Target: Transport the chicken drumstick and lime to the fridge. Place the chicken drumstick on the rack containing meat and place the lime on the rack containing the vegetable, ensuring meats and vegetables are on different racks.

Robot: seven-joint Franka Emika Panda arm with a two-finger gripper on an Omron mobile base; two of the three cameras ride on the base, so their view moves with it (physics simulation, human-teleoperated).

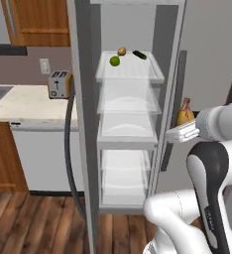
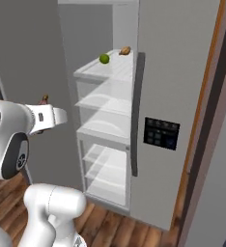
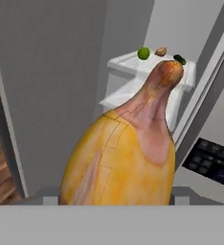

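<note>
The chicken drumstick (image 3: 123, 153) looms golden-brown in the hand view, its narrow darker tip pointing at the open fridge (image 3: 47, 72). My gripper (image 1: 183, 125) is shut on it just right of the fridge opening (image 1: 83, 99), and the drumstick (image 1: 185, 113) rises above the hand. Its dark tip (image 2: 45, 100) pokes up behind the hand in the right base view. The lime (image 1: 115, 61) (image 2: 104, 58) (image 3: 143, 53) lies on the top rack (image 1: 130, 74), near its front left. Behind it on that rack lie a small brown item (image 1: 122, 51) and a dark green elongated vegetable (image 1: 140, 54).
Lower translucent racks (image 1: 125, 131) sit below the top one. The closed fridge door with its dark dispenser panel (image 2: 161, 133) stands to the right. A toaster (image 1: 59, 84) sits on the counter (image 1: 24, 104) at left, above a white dishwasher (image 1: 43, 158).
</note>
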